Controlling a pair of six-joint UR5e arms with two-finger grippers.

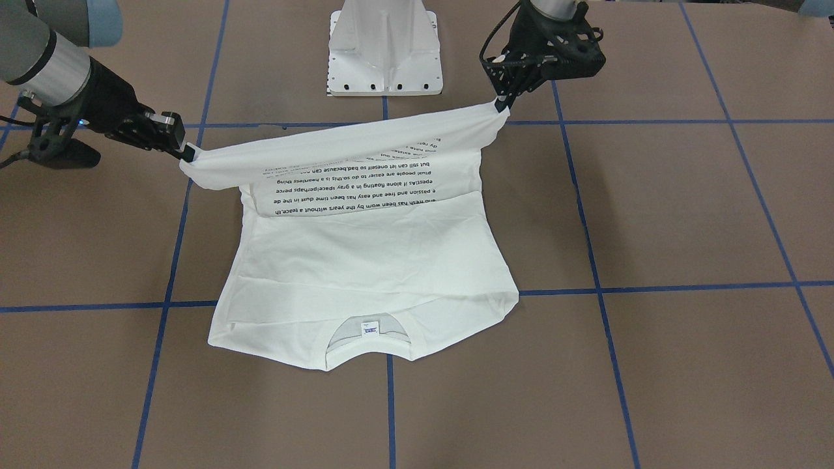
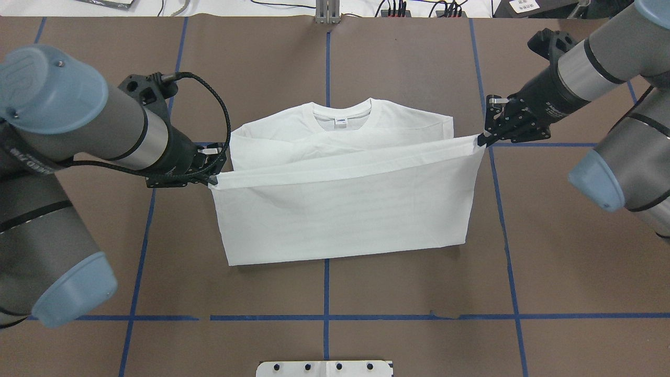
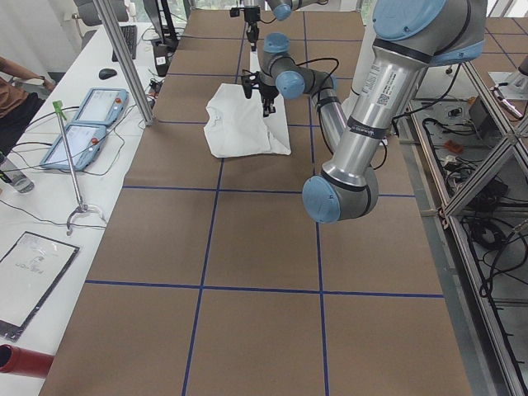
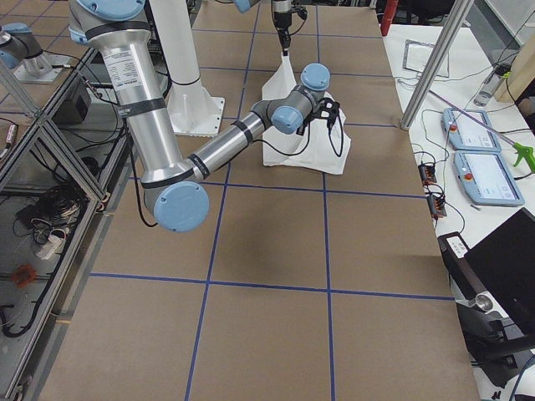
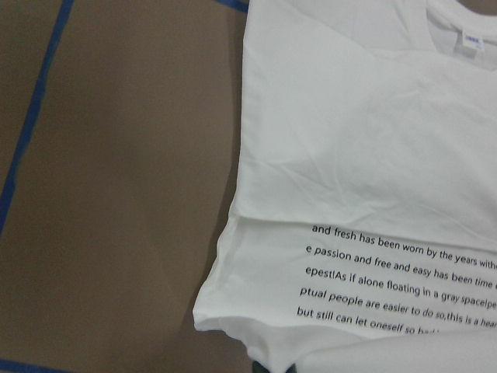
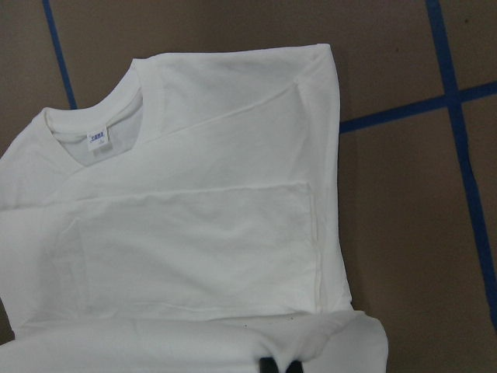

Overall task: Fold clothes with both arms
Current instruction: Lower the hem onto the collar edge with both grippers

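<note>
- One white T-shirt lies partly on the brown desk, which is crossed by blue tape lines.
- Left gripper: its jaws are pinched narrow on the left corner of the raised hem.
- Shirt: the collar end rests flat on the desk on the side away from the robot, with a sleeve folded across the body. The hem end curves up off the desk and is stretched taut between both grippers, above the middle of the garment.
- Printed text: black lines on the lifted part's inner face. The left wrist view shows "and fresh has been worn by the years", "e passion and free and easy has been time" and "ptual people are easier to do so,this is a", with the line ends cut off.
- Neck label: small and white with a blue mark, too small to read.
- White pedestal base: stands on the desk between the arms.
- Right gripper: its jaws are clamped narrow on the hem's right corner.
</note>
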